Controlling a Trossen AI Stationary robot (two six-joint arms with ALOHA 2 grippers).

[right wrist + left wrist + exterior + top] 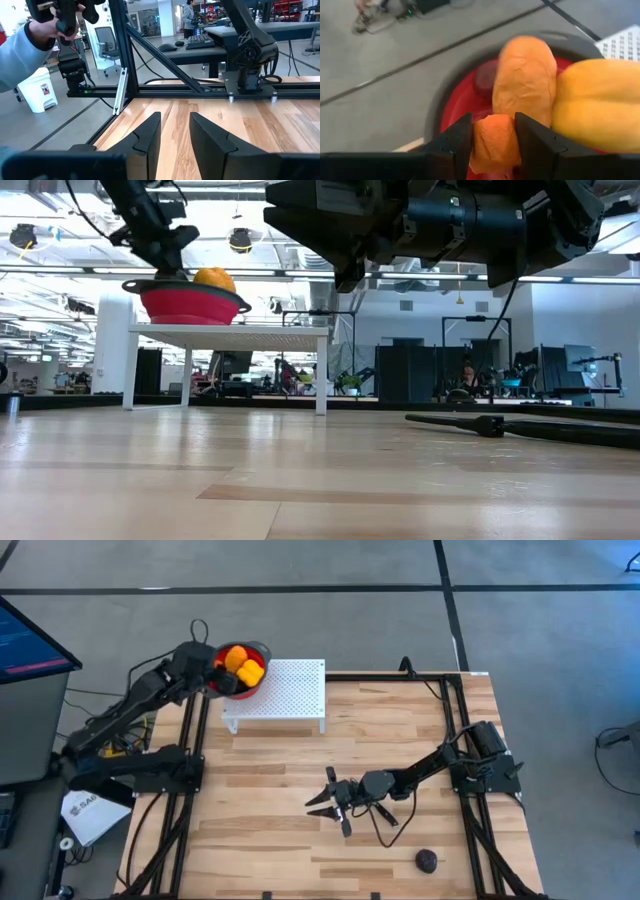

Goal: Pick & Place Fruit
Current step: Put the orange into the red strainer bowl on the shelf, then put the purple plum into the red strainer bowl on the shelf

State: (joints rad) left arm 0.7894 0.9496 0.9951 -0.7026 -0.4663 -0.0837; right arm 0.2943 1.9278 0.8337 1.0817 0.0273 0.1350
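While the left gripper (pixel 494 145) hangs over the red colander (pixel 243 667) on the white stand (pixel 290 690), its fingers (pixel 454 145) pinch an orange fruit piece (pixel 492 142) between them. Its arm reaches forward. Right gripper (pixel 335 802) hovers mid-table, fingers slightly apart, holding nothing; a dark fruit (pixel 427 860) lies near it.

Only partly readable text appears, on a white item at the table's left. A white bin (pixel 39 90) beside the table frame (pixel 122 75) carries a small red label, and its wording cannot be made out.
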